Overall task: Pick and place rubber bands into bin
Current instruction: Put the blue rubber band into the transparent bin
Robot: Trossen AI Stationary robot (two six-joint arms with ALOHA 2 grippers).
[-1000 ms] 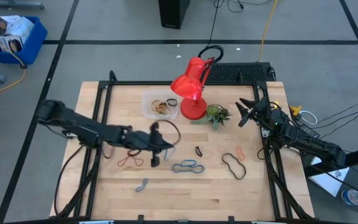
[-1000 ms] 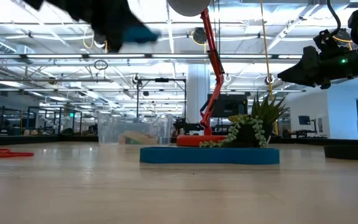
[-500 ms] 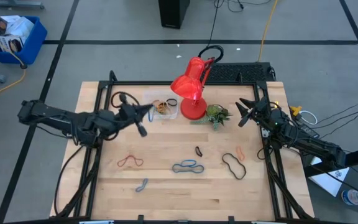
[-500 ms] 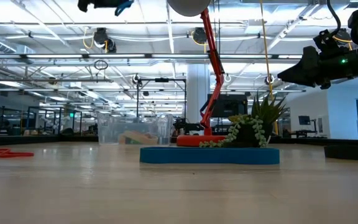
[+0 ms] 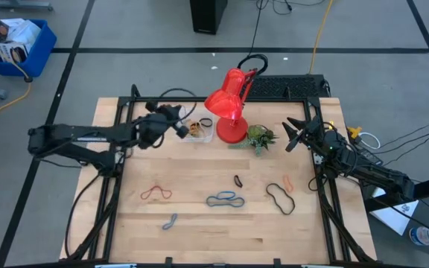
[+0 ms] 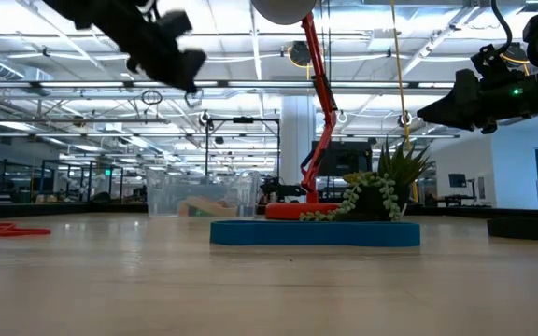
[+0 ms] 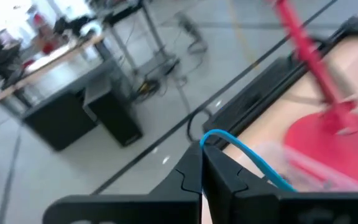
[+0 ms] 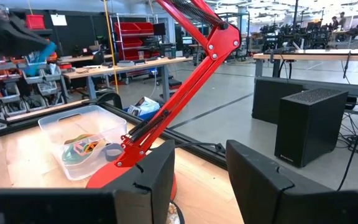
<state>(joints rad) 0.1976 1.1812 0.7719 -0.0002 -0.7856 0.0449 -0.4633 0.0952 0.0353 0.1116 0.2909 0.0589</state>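
On the left side of the table (image 5: 125, 223), the left gripper (image 5: 179, 128) hung in the air just at the near-left edge of the bin (image 5: 192, 125), its fingers (image 7: 225, 177) pinched together on a blue rubber band (image 7: 247, 155) that arched out from between the tips. The clear bin sat near the table's back edge, just left of the red lamp (image 5: 228, 100), and already held a small heap of bands (image 8: 82, 148). On the wood in front of it, from left to right, lay a red band (image 5: 156, 193), a small blue band (image 5: 170, 220), a blue-grey band (image 5: 226, 199), a small dark band (image 5: 238, 180), a long black band (image 5: 279, 198) and an orange band (image 5: 287, 182). A small green plant (image 5: 259, 138) stood just right of the lamp's base. Farthest right, the right gripper (image 5: 290, 135) waited above the table's back-right part, beside the plant, with its fingers (image 8: 257, 177) spread apart and nothing between them.
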